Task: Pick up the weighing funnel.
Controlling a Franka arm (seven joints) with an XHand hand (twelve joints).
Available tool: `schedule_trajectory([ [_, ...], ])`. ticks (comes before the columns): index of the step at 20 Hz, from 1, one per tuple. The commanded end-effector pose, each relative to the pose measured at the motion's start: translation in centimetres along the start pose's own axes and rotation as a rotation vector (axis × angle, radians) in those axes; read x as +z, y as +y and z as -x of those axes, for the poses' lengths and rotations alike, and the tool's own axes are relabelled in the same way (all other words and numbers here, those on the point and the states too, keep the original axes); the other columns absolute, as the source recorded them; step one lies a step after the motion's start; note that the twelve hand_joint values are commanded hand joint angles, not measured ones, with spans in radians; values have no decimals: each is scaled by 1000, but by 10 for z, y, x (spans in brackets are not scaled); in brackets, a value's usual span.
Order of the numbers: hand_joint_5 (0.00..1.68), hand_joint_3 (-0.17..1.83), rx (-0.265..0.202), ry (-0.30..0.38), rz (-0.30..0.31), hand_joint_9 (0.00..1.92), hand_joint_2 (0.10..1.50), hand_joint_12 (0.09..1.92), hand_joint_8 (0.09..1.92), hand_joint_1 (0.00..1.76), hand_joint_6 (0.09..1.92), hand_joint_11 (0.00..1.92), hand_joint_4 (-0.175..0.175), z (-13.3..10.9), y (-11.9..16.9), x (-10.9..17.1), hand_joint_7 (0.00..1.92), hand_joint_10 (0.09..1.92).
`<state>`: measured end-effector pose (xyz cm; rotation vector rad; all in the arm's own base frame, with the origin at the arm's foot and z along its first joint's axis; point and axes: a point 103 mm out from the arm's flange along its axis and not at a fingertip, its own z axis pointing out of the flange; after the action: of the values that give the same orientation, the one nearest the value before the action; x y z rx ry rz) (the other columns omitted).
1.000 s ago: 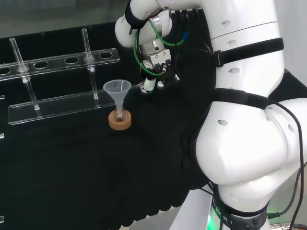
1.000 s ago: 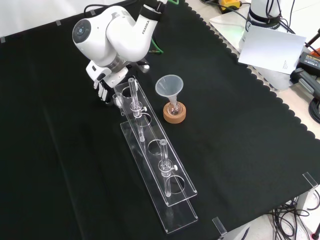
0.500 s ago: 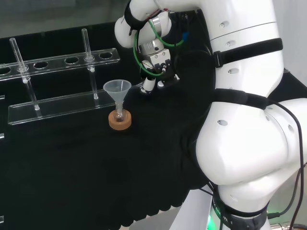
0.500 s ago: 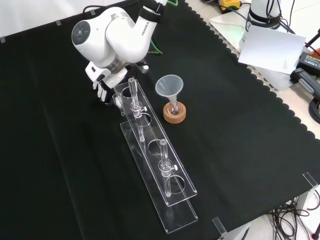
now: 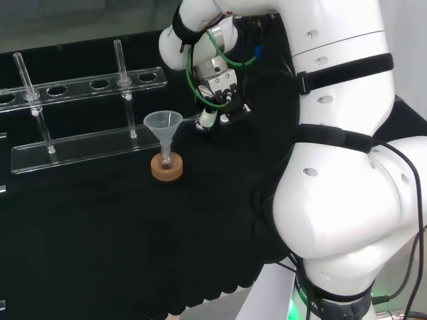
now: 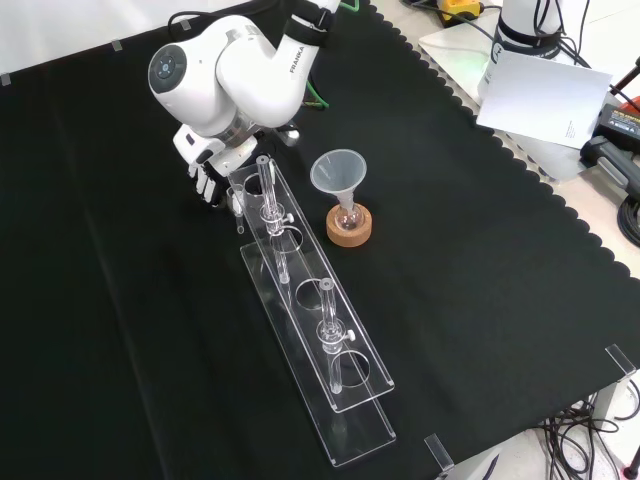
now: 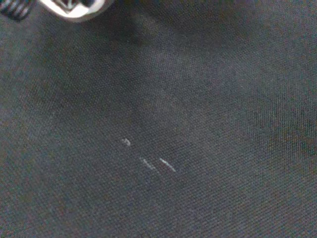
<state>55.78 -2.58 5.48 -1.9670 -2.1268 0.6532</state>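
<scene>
Front view: I see the hand [image 6: 208,178] low over the bench [image 6: 120,330] at the clear rack's [image 6: 292,265] far end, the small weighing funnel [image 6: 238,203] just beside it, gripped or merely touched I cannot tell.

This is a laboratory: a bench [image 6: 480,260] draped in black cloth [image 5: 100,233] carries a long clear rack [image 6: 345,395], with glass tubes [image 6: 327,312] upright in its holes, running from the middle toward the near edge in the front view. Beside the rack a funnel [image 6: 338,172] stands in a small flask [image 6: 347,212] on a cork ring [image 6: 349,232]. A white robot arm [image 6: 245,80] reaches in from the far edge, and cables [image 6: 625,215] lie past the right edge
</scene>
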Motion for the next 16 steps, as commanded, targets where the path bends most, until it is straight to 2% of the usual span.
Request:
schedule_trajectory([
  [1, 1296, 684, 24, -36, 45, 1169, 628, 1057, 607, 1136, 637, 873, 175, 5, -4, -15, 955, 352],
  [5, 1359, 634, 20, -32, 100, 1232, 634, 994, 580, 1146, 502, 951, 175, 10, -11, -27, 975, 260],
  [8, 1420, 614, 20, -18, 132, 1323, 627, 895, 547, 1156, 375, 1078, 175, 15, -20, -37, 1052, 192],
  [12, 1481, 606, 27, -16, 132, 1403, 617, 825, 487, 1163, 249, 1163, 175, 24, -28, -48, 1126, 116],
  [16, 1502, 610, 41, -49, 91, 1419, 611, 815, 472, 1165, 209, 1178, 175, 38, -39, -59, 1137, 93],
])
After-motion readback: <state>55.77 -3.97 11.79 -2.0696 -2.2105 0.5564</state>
